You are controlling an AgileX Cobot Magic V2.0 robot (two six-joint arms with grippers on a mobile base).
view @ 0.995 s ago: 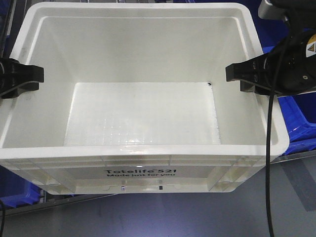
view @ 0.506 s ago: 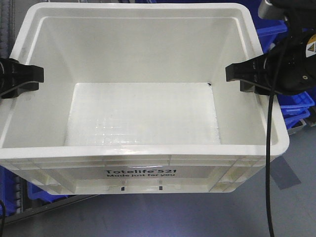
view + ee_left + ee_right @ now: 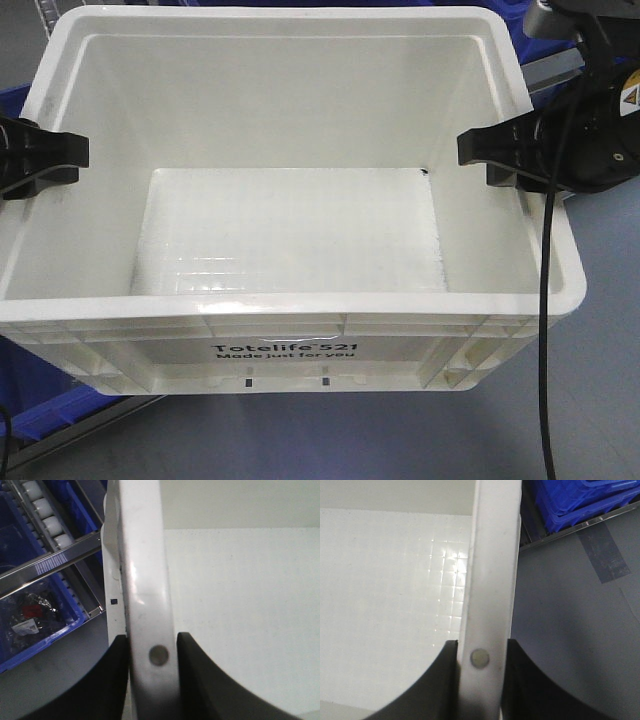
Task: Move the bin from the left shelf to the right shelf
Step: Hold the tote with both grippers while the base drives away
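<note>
Left gripper point(image 3: 70, 160): black, reaching in level from the left, clamped over the left rim of the bin point(image 3: 300, 80). In the wrist view, one finger point(image 3: 95, 685) outside the wall, the other inside, both pressed against it.

Right gripper point(image 3: 478, 150): black, reaching in from the right at matching height, clamped over the right rim. Fingers point(image 3: 432, 685) on either side of the wall, touching it.

Right wrist point(image 3: 600, 130): black housing with yellow warning label; black cable point(image 3: 545, 300) hanging below.
</note>
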